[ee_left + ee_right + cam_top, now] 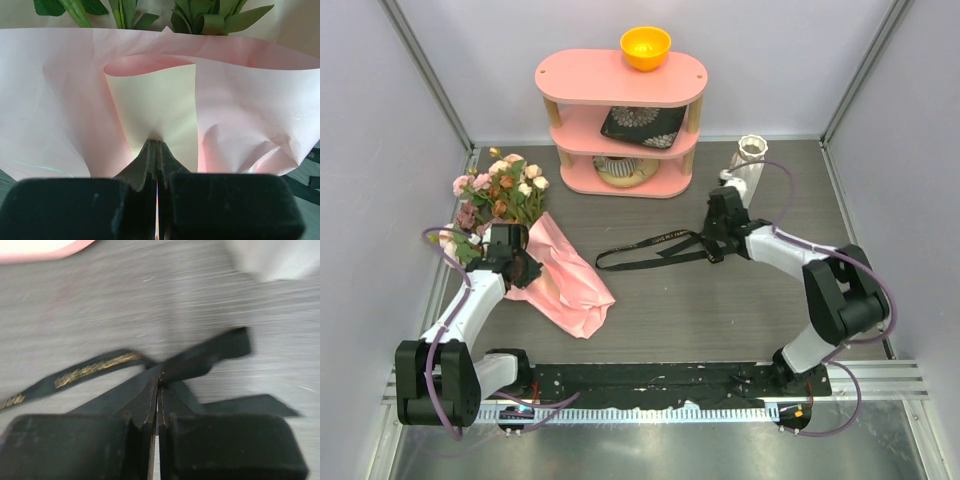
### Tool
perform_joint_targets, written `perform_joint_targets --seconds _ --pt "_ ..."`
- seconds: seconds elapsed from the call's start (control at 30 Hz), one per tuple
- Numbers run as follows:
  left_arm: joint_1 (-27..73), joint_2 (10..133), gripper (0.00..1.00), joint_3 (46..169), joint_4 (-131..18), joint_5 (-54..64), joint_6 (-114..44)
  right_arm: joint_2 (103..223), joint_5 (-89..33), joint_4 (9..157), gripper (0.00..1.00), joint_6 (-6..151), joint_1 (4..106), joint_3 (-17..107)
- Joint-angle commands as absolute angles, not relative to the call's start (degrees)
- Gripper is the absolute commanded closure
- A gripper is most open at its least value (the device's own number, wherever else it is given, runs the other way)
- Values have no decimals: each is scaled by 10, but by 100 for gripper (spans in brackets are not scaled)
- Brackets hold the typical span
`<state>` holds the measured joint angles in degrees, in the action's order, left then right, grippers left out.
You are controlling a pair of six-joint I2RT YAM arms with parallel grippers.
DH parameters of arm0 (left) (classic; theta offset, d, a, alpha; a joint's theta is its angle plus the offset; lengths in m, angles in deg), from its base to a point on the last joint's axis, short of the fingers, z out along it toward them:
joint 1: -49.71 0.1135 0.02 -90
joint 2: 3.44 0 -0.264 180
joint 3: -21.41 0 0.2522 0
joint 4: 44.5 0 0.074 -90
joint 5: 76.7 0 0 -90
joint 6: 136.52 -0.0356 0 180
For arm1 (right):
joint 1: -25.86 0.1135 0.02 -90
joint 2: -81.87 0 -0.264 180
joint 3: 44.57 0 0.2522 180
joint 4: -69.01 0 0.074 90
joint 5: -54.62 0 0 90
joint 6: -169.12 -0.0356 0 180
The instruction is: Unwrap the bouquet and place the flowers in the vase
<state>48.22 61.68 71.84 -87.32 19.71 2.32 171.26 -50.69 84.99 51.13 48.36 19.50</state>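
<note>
Two grips are held: left fingers [145,165] clenched on the wrapping paper [570,285] by the desk's [720,310] left edge (flowers [500,190] at its far end), right fingers [150,400] on the loose ribbon [650,248]. Unwrapping is judged under way; the ribbon should next be dropped.

Ribbon [210,357] lettering blurred, unreadable
</note>
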Motion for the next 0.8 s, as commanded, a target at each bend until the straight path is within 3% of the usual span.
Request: perform_joint_targets --seconds 0.0,0.33,0.47,0.77 --pt "485 602 100 716 -852 198 20 1763 -376 834 92 609 587 274" --pt "485 601 100 723 -860 209 16 1984 -308 778 96 460 693 489" --pt "485 599 100 731 -872 216 9 2061 -316 846 99 424 699 579" --pt "485 607 100 727 -866 209 13 1986 -351 845 99 430 710 386"
